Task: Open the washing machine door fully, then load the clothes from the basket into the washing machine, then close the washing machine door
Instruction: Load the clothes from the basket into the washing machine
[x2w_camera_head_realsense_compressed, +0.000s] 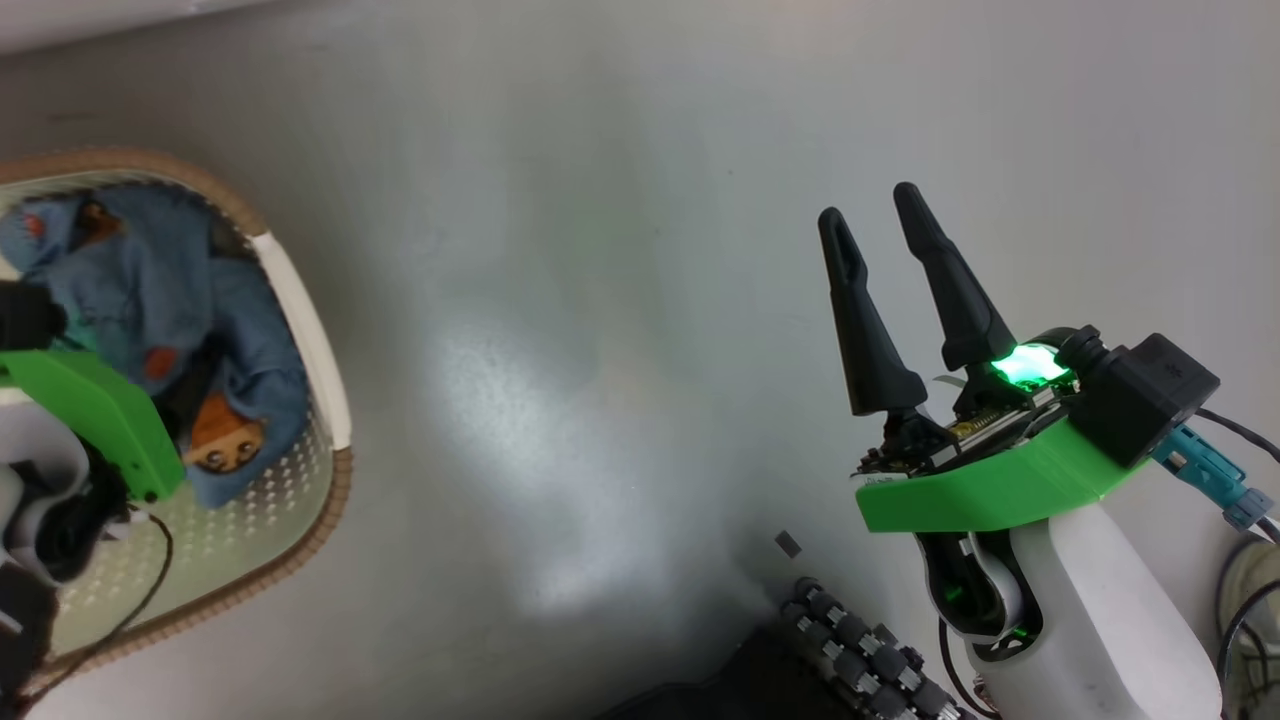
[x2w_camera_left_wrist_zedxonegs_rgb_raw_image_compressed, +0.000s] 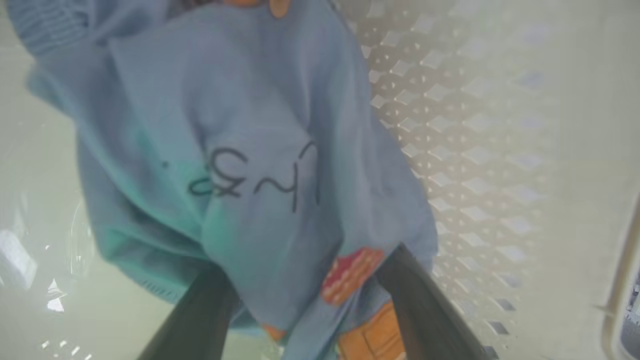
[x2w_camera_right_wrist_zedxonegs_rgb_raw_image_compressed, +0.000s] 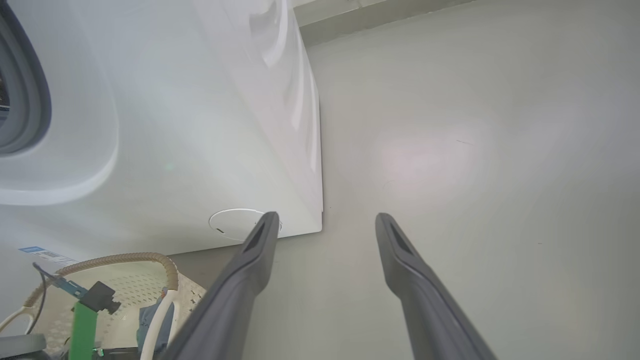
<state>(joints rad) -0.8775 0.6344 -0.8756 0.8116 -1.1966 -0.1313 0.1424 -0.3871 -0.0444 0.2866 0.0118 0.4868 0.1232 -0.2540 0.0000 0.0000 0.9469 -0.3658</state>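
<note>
Grey, glossy floor (x2w_camera_head_realsense_compressed: 600, 300) spreads across the head view, bare between the basket (x2w_camera_head_realsense_compressed: 338, 480) at the left edge and the right gripper (x2w_camera_head_realsense_compressed: 870, 203) at the right. The right gripper's jaws stand wide apart in the air over open floor and hold nothing. The basket's brown woven rim curves round the light-blue clothes (x2w_camera_head_realsense_compressed: 130, 290), which lie heaped in its upper half near the white handle. The left arm's green bracket (x2w_camera_head_realsense_compressed: 90, 410) hangs over the basket and covers that arm's fingers.

In the left wrist view the left gripper (x2w_camera_left_wrist_zedxonegs_rgb_raw_image_compressed: 306, 261) is down inside the basket. Its jaws are spread wide, and a fold of the bear-printed clothes bulges between the two dark fingers and lies against them. The jaws are not closed on it. The basket's perforated cream wall runs close along the right, and its smooth floor shows at the left.

In the right wrist view the right gripper's jaws are again wide and empty. The white washing machine (x2w_camera_right_wrist_zedxonegs_rgb_raw_image_compressed: 175, 125) fills the upper left, its grey gasket (x2w_camera_right_wrist_zedxonegs_rgb_raw_image_compressed: 30, 100) at the far left edge. A round cap (x2w_camera_right_wrist_zedxonegs_rgb_raw_image_compressed: 235, 225) and the machine's lower corner sit just behind the left fingertip. A small blue label (x2w_camera_right_wrist_zedxonegs_rgb_raw_image_compressed: 47, 254) shows low on the machine, with the basket below it. Bare floor stretches away to the right.
</note>
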